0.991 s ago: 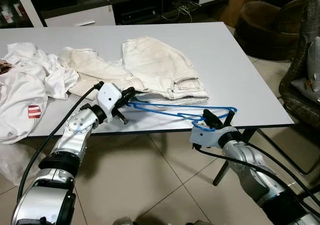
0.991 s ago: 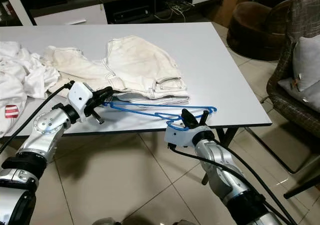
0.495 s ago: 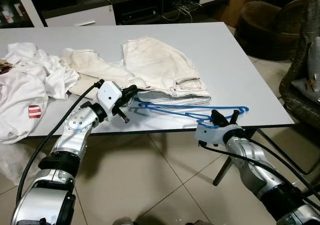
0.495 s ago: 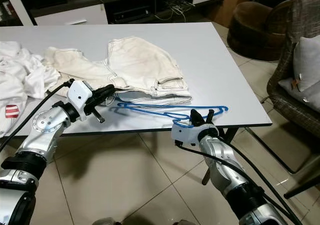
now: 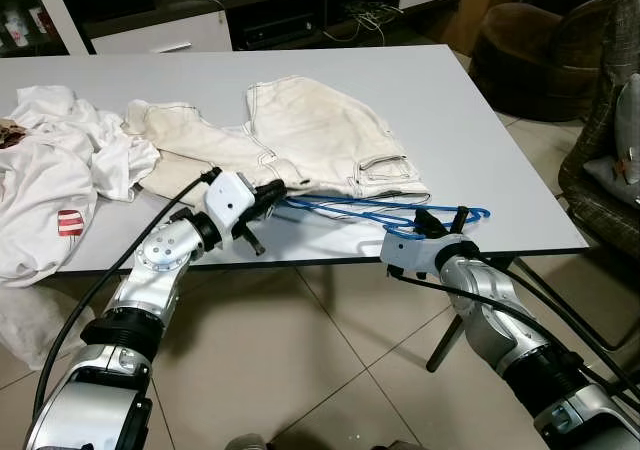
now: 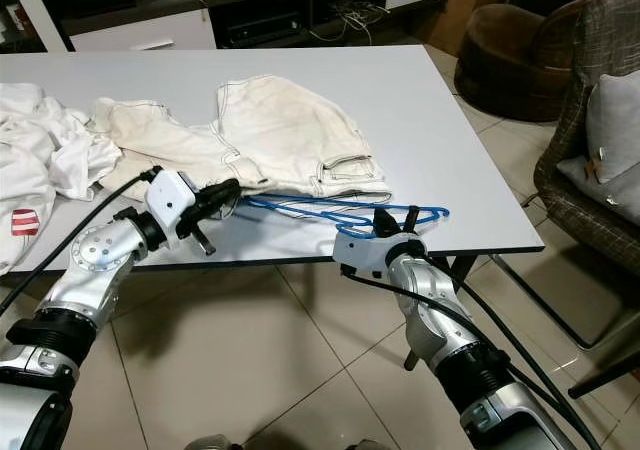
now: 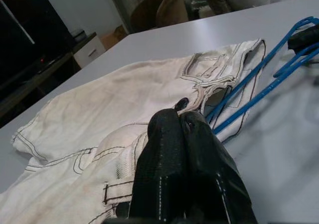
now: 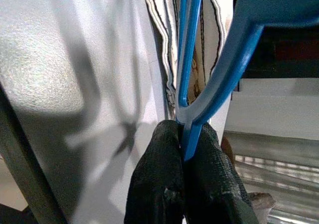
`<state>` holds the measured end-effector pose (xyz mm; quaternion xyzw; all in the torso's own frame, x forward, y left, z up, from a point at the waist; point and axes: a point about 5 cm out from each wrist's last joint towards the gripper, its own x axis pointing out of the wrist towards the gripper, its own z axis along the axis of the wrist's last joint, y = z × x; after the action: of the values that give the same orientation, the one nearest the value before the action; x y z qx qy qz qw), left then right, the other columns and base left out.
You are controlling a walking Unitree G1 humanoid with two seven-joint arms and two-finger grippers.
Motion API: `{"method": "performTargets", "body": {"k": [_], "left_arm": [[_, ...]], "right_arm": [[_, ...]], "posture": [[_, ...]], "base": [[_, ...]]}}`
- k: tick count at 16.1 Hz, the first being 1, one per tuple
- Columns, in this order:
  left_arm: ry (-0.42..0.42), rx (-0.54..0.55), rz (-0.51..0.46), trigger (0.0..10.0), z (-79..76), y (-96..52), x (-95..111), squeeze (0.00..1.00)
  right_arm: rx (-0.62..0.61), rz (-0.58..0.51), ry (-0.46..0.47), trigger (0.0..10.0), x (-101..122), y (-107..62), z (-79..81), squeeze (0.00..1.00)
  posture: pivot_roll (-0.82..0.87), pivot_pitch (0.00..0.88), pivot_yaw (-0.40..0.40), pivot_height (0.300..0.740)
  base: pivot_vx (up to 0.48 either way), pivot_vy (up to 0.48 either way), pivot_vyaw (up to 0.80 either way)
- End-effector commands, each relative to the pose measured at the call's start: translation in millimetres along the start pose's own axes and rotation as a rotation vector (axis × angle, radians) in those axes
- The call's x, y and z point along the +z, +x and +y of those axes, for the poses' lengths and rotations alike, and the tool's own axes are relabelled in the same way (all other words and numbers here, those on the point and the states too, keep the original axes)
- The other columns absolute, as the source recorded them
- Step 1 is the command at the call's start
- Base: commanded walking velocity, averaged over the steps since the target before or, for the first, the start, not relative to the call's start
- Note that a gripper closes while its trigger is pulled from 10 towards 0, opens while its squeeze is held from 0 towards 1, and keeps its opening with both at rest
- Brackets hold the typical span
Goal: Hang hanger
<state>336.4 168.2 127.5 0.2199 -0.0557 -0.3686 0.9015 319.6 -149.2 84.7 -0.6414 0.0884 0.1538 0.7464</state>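
Since a second ago, we see the blue hanger (image 5: 385, 209) slid further into the open waist of the cream shorts (image 5: 320, 135) on the white table (image 5: 500, 160). Our right gripper (image 5: 432, 228) clamps the hanger; our left gripper (image 5: 272, 194), fingers pressed together, hovers near the shorts' edge.

**The count at the table**

One white table (image 5: 480, 140) in front, and on it one blue hanger (image 5: 385, 208) — a single hanger, though its thin bars read as several lines. One pair of cream shorts (image 5: 300, 130) beside it. To the robot's left, a heap of white clothing (image 5: 55, 170); how many garments are in that heap cannot be told. Two grippers are up: the left gripper (image 5: 268, 196), one, the right gripper (image 5: 432, 226), two. Beyond the table, one brown armchair (image 5: 520, 50); one woven chair (image 5: 605, 140) at the right edge. One low cabinet (image 5: 270, 10) behind.
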Motion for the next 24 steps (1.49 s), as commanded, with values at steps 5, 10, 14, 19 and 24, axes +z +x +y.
{"method": "performTargets", "body": {"k": [5,10,14,19,24], "left_arm": [[0.063,-0.053,-0.067,0.0,-4.4,12.0,18,0.0],[0.068,-0.103,-0.109,0.0,-22.1,18.6,22,0.0],[0.052,-0.147,-0.152,0.0,-37.3,25.3,28,0.0],[0.043,-0.171,-0.176,0.0,-45.5,26.3,32,0.0],[0.039,-0.191,-0.194,0.0,-50.6,28.6,36,0.0]], "right_arm": [[-0.014,-0.09,-0.012,10.0,25,7.1,-9.2,0.0],[-0.032,-0.116,-0.018,10.0,30,10.7,-12.6,0.0],[-0.064,-0.136,0.001,10.0,34,12.6,-13.2,0.0],[-0.07,-0.143,0.03,10.0,35,13.2,-10.6,0.0],[-0.088,-0.15,0.057,10.0,38,14.0,-12.8,0.0]], "posture": [[0.02,0.01,0.07,0.74],[0.02,0.0,0.056,0.74],[0.02,0.0,0.056,0.74],[0.02,0.0,0.054,0.74],[0.02,0.0,0.056,0.74]], "base": [[0.0,0.0,0.0],[0.0,0.0,0.0],[0.0,0.0,0.0],[0.0,0.0,0.0],[0.0,0.0,0.0]]}}
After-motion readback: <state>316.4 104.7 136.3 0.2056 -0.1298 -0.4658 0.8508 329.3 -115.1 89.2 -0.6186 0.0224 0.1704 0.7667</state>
